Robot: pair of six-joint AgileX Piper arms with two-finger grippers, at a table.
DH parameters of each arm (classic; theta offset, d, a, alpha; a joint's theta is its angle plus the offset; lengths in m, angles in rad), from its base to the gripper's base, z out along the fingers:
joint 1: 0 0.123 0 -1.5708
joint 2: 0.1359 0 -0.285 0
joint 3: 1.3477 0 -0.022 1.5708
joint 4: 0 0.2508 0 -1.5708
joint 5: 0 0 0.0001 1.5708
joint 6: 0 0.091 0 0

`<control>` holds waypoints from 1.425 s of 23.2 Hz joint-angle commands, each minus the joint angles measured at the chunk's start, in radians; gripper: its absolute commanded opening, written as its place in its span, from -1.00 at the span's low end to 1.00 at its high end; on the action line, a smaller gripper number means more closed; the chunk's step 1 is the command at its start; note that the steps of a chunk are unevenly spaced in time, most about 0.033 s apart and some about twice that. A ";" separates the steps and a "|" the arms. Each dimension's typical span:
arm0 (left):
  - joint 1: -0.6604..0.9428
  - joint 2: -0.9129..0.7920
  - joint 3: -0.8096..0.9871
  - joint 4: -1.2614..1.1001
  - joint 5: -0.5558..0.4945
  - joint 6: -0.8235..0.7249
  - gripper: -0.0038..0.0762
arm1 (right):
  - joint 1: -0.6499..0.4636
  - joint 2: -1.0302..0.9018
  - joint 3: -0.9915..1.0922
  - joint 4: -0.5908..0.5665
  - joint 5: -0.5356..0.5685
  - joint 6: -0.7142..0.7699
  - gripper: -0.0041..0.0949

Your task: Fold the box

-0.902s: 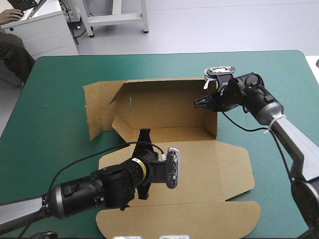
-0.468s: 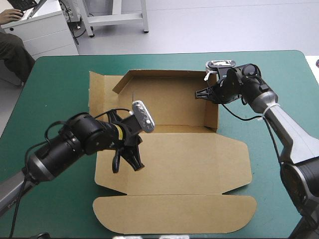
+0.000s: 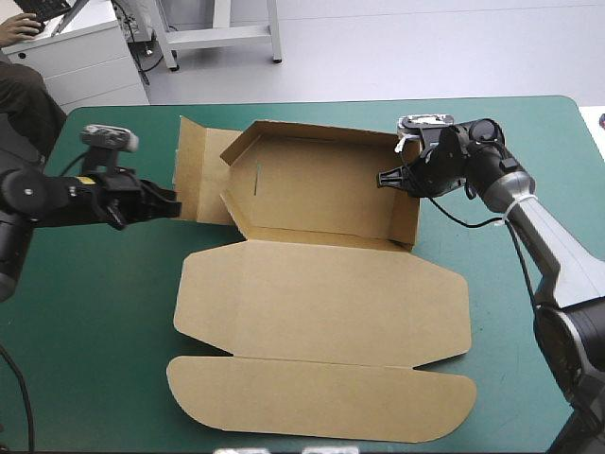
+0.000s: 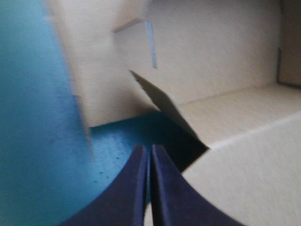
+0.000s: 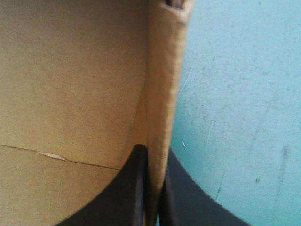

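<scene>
My right jaws are clamping the raised right wall of the brown box, lying mid-frame on the teal-green worktop; my left jaws are pointing, closed and empty, at its upper-left flap.

I've swung the left pincer off the box's flat lid and out over the bare counter. Its fingers, apart earlier, now meet in a point, with the box's outer side flap just ahead of them. The box, with the right pincer on its wall, has slid slightly toward the far edge.
</scene>
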 commanded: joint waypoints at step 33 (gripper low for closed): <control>0.459 -0.026 0.156 -0.224 -0.226 0.019 -0.89 | -0.006 -0.172 -0.059 0.107 0.276 -0.142 -0.92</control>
